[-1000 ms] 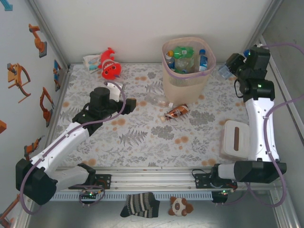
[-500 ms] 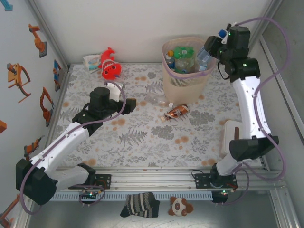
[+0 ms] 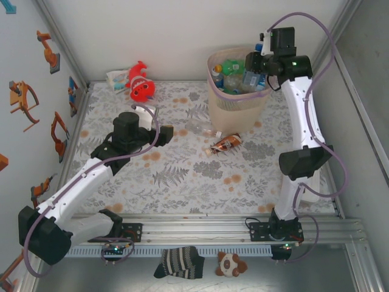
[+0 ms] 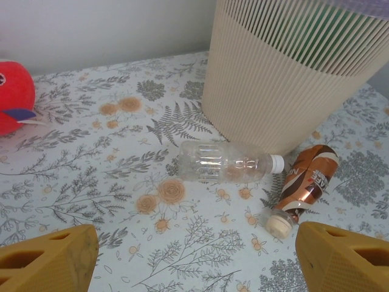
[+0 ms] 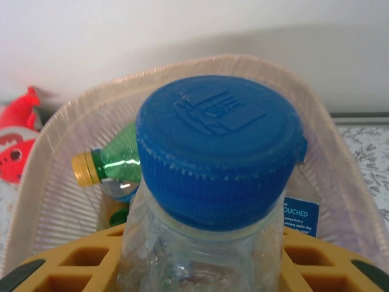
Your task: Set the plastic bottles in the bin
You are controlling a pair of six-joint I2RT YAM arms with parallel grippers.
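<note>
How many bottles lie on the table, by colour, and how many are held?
Clear bottle, lying: 1
Brown bottle, lying: 1
Blue-capped bottle, in right gripper: 1
Total: 3

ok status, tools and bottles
Right tool shut on blue-capped bottle over bin. Left tool open, facing clear bottle and brown bottle on table. Nothing blocking.

Bright, diffuse light leaves only faint, soft shadows on the table (image 3: 200,176). In the right wrist view the bottle (image 5: 200,261) nearest the lens looks slightly blurred, and a grey shadow crosses the wall (image 5: 182,30) behind the bin (image 5: 340,182).
</note>
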